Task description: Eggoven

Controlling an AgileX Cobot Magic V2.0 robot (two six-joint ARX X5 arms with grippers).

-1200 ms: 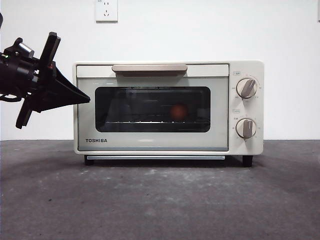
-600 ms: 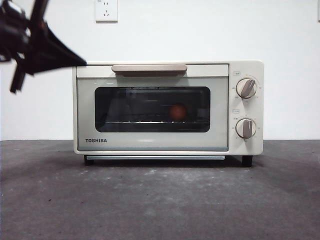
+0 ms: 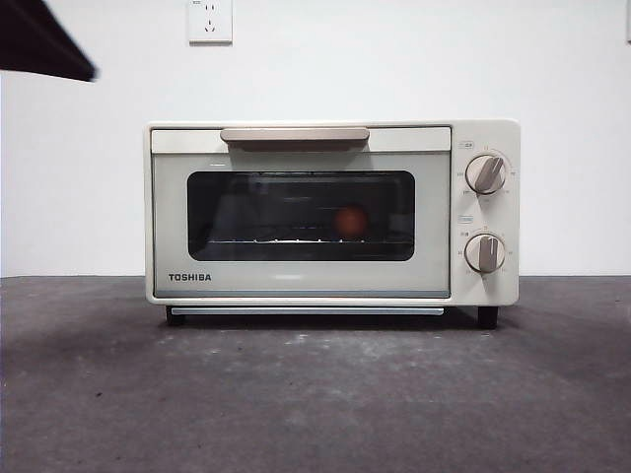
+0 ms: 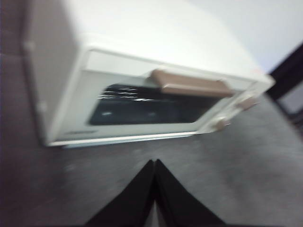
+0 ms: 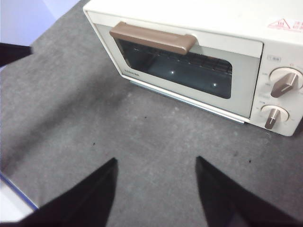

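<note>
The left gripper (image 4: 154, 163) has its two black jaws pressed together on nothing, high above and in front of the oven, showing in the front view only as a dark tip at the top corner (image 3: 44, 44). The right gripper (image 5: 156, 163) hangs with its jaws spread wide and empty over the bare dark grey tabletop (image 3: 315, 394), well apart from the oven.

The small rounded reddish-brown egg (image 3: 351, 221) sits inside the boxy cream TOSHIBA toaster oven (image 3: 332, 212), on the wire rack behind the dark glass window (image 3: 301, 215), toward the side of the knobs. The door is shut flush, and its beige bar handle (image 3: 295, 134) is free of any gripper. Both round cream knobs (image 3: 486, 172) stand untouched at the oven's end panel.

Judging by this, the placing and door-closing look done: egg in, door up, both arms clear. What remains, if anything, appears to be pulling the arms to rest, or turning a knob; the latter would call for the open right gripper to come in square on the knob face and close gently. The white wall socket (image 3: 210, 20) sits above, behind the oven.
</note>
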